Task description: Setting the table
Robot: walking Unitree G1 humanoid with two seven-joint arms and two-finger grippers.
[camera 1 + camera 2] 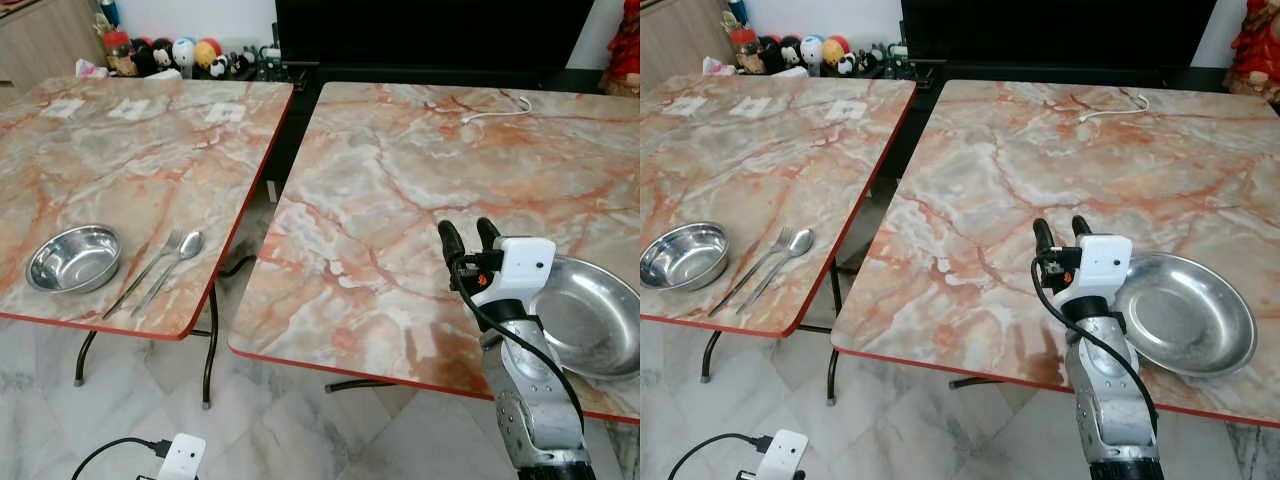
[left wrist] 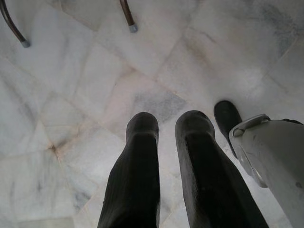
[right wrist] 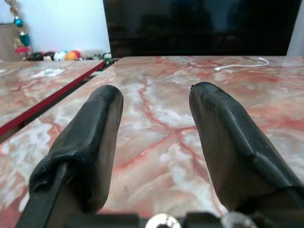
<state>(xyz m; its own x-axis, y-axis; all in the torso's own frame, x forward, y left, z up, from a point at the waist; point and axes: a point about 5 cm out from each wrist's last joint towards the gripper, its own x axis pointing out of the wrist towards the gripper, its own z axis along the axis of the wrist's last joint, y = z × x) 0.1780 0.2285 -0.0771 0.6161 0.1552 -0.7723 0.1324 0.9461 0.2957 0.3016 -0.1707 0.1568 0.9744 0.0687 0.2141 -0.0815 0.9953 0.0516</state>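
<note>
Right gripper (image 1: 1064, 233) raised over the right table (image 1: 1020, 180), fingers parted, holding nothing; steel plate (image 1: 1185, 315) lies just beside it on its right, near the front edge; left gripper (image 2: 166, 133) hangs idle, slightly parted, empty.

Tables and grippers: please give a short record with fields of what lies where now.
left table: bowl, fork and spoon near its front edge
right table: plate at the front right, white cable at the back
right gripper: open, over the right table, left of the plate
left gripper: hangs low over the floor
</note>
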